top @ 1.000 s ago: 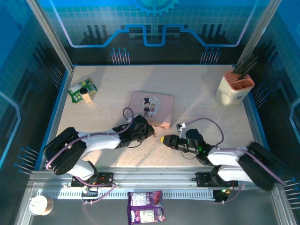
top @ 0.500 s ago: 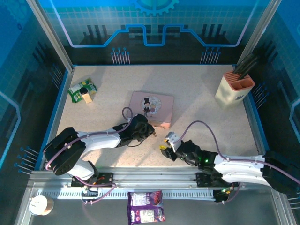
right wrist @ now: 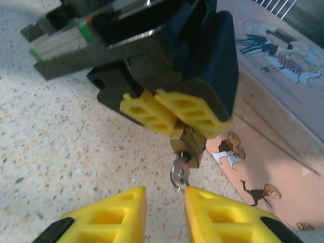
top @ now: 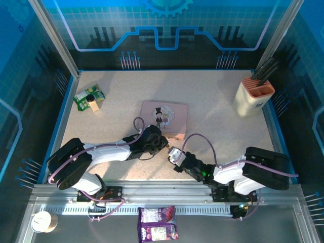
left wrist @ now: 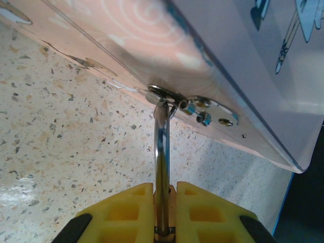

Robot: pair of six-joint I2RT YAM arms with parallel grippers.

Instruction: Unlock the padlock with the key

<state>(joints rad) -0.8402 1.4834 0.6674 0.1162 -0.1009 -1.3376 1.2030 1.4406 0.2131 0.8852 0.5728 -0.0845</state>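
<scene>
1. The left gripper (right wrist: pixel 174 121) clenches the padlock (right wrist: pixel 186 146) at the near edge of the tin (top: pixel 163 115). The shackle (left wrist: pixel 162 147) reaches up to the tin's hasp (left wrist: pixel 202 109).
2. The key (right wrist: pixel 179 176) appears seated in the padlock. The right gripper (right wrist: pixel 165 205) is released, with a finger on either side of the key.
3. The step in hand is grasping the key. Next, I judge, it should close on the key and twist while the left holds firm.
4. The table (top: pixel 212 111) is speckled, with a holder (top: pixel 252 95) far right and a packet (top: pixel 89 97) far left. Blue panelled walls (top: pixel 167 20) stand around it.

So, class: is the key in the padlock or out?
In: the key is seated in the padlock, only its head showing below.
</scene>
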